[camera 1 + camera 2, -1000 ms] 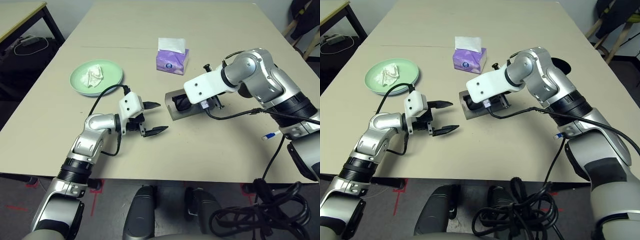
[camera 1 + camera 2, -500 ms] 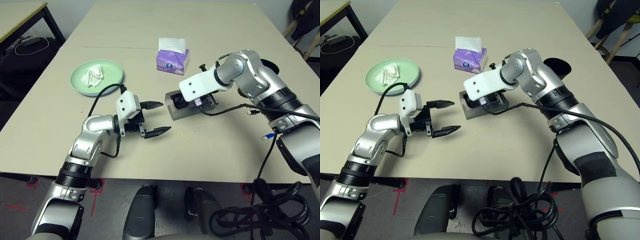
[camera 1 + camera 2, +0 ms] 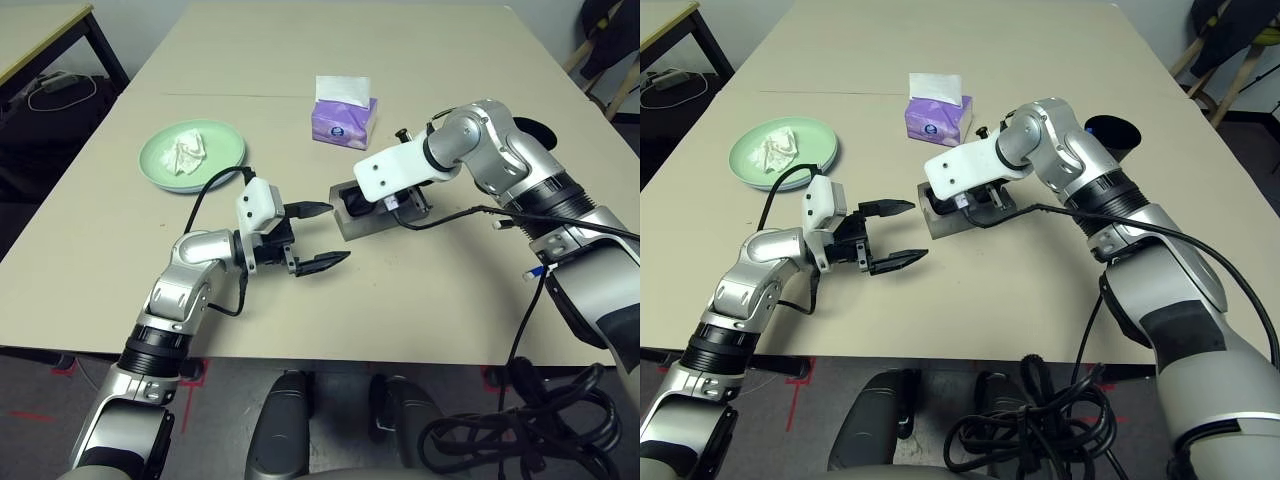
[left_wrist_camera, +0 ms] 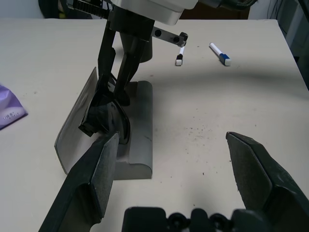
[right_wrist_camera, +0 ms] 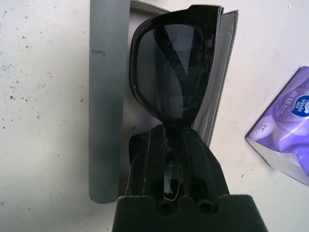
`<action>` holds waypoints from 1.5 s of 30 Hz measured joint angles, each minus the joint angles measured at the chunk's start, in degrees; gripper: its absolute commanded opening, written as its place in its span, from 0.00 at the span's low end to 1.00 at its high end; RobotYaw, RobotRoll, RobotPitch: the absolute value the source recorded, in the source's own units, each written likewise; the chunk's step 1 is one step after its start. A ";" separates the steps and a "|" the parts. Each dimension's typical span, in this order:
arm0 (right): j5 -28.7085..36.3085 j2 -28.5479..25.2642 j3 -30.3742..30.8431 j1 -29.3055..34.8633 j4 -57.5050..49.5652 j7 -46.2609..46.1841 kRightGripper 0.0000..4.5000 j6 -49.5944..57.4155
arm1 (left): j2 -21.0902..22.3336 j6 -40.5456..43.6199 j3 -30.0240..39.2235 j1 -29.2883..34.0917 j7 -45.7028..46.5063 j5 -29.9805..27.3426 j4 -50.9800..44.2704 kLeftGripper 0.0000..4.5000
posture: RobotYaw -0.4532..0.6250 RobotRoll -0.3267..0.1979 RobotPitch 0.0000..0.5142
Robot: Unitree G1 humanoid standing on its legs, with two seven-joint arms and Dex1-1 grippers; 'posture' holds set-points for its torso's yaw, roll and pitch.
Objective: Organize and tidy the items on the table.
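A grey glasses case [image 3: 372, 226] lies open at the middle of the table [image 3: 420, 300]. Black sunglasses [image 5: 174, 72] stand partly inside it, and my right gripper [image 5: 166, 145] is shut on the middle of them from above. My left gripper [image 3: 322, 236] hovers open just left of the case, nothing between its fingers. A pale green plate [image 3: 222, 142] at the left holds a crumpled white tissue [image 3: 188, 150]. The blue-white pen [image 3: 541, 270] lies at the right near the table edge. A black cup [image 3: 1110, 130] stands behind my right arm.
A purple tissue box [image 3: 343, 118] stands just behind the case. A yellow-edged desk [image 3: 40, 40] sits off the far left corner. Chairs [image 3: 610, 40] stand at the far right. The far half and the near right part of the table are bare.
My left gripper has shifted a little to the right, closer to the case. My right arm has swung slightly left over the case, still gripping the sunglasses.
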 measured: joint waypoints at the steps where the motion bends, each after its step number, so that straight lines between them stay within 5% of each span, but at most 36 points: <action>1: -0.02 0.13 0.00 0.00 0.08 -0.02 0.08 -0.01 | 0.00 0.14 0.00 0.09 0.06 0.00 -0.03 1.00 | 0.65 0.62 0.31; 45: -1.77 0.96 0.03 -0.02 2.27 0.99 0.08 2.49 | 0.02 0.59 -0.03 0.34 0.63 0.06 -0.89 1.00 | 0.65 0.62 0.30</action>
